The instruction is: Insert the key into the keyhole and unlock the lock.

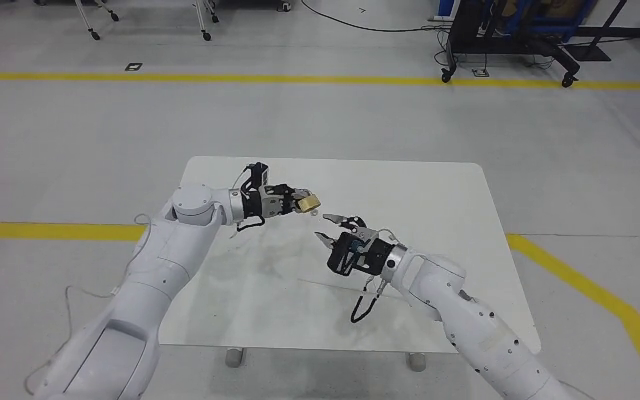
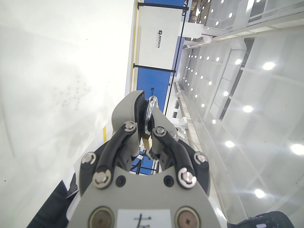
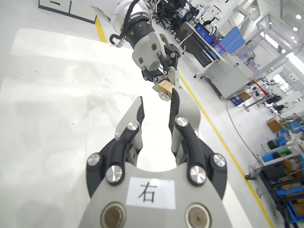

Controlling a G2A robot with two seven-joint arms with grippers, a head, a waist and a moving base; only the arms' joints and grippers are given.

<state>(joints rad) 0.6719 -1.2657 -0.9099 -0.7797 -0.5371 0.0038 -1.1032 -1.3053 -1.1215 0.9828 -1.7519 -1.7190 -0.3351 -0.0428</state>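
A brass padlock (image 1: 308, 203) is held above the white table (image 1: 450, 190) by my left gripper (image 1: 296, 201), which is shut on it. In the left wrist view the lock's silver shackle (image 2: 152, 105) is pinched between the fingers (image 2: 125, 112), with a bit of brass body (image 2: 147, 142) behind. In the right wrist view the padlock (image 3: 167, 86) sticks out of the left gripper (image 3: 167, 77), and a small round silver piece (image 3: 164, 95) sits on its near face; I cannot tell if it is the key's head. My right gripper (image 3: 157, 96) stands open just short of it, holding nothing.
Both arms meet over the middle of the table (image 3: 47, 77), whose top bears nothing else. Yellow floor lines (image 1: 300, 77) run behind and beside it. Racks and benches (image 3: 220, 67) stand well off to one side.
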